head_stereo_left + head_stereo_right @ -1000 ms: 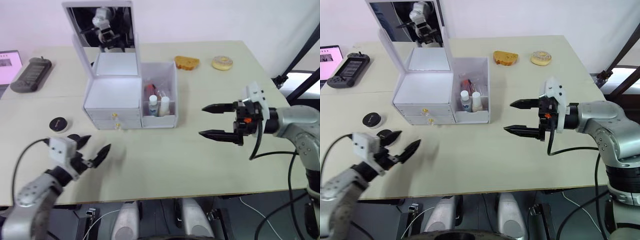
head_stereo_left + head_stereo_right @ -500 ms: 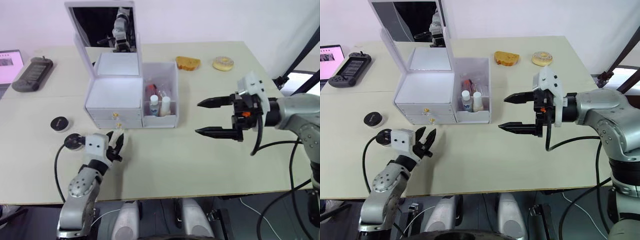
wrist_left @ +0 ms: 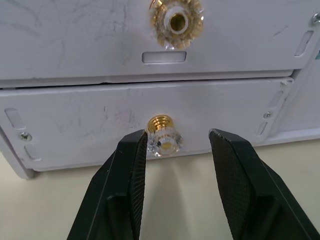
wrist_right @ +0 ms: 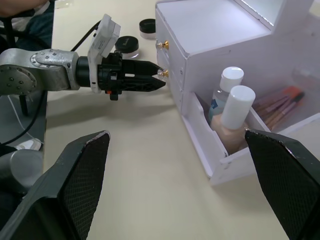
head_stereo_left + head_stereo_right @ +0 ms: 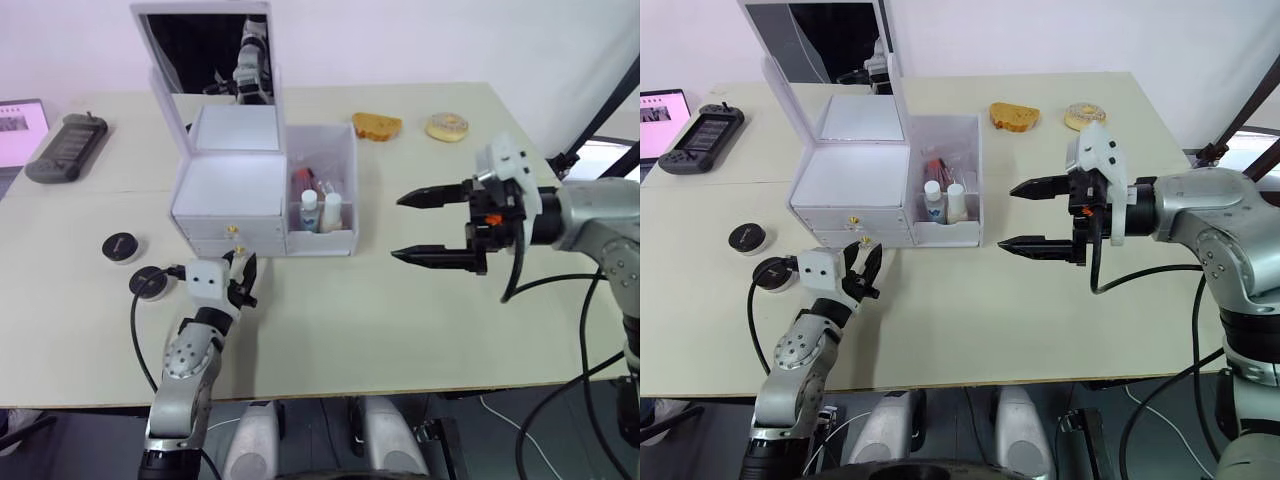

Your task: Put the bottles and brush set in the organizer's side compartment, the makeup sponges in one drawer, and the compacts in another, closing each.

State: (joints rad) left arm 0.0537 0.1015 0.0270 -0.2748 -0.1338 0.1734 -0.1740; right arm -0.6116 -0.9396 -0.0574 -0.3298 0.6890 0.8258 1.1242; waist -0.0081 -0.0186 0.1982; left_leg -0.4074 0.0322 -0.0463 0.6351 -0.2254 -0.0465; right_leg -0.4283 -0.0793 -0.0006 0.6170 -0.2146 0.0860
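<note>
Since 1 second ago the left gripper [image 3: 172,145] has moved a short way right, up to the organizer [image 5: 225,190], and now its 2 fingers stand open around the lower knob [image 3: 162,138], one finger touching it and the other apart, nothing clamped yet. The knob lies straight ahead of this gripper, its axis pointing toward the wrist, so I think a pull straight back would open the lower drawer [image 3: 145,122]. The compacts [image 5: 121,246] lie on the table just left of this arm. The right gripper [image 5: 425,227] hangs wide open and empty, well apart on the other side, near the bottles [image 4: 231,107].
</note>
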